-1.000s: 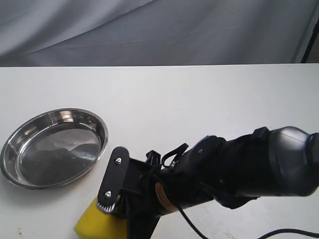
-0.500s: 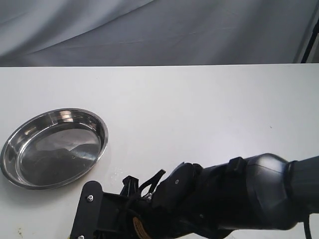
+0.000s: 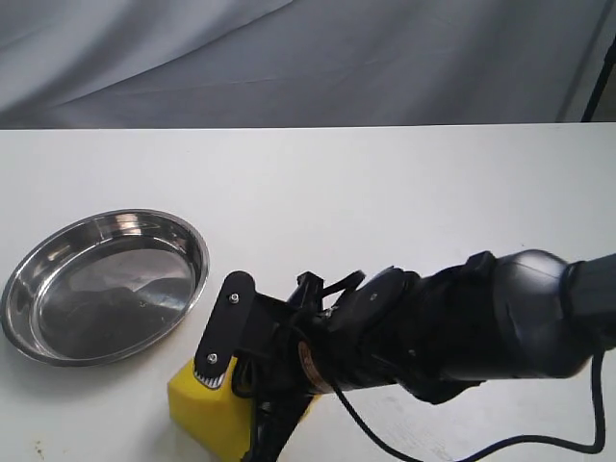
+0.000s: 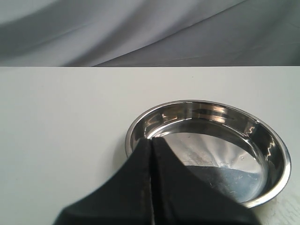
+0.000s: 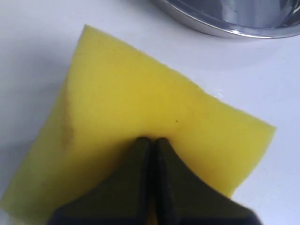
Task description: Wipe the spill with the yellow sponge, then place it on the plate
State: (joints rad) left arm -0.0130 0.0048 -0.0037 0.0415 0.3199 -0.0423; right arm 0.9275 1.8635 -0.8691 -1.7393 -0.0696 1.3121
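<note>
Here, one steel plate and one yellow sponge just beside it. The right gripper, jaws closed together, has its tips on the sponge. Its wrist view alone shows a brownish streak on the foam. Only the left wrist view shows the left gripper, closed on nothing.

yellow sponge: cropped by exterior view's bottom edge; right part behind right gripper.
plate: only a rim arc in right wrist view.
sponge underside: hidden, probably flat down.
</note>
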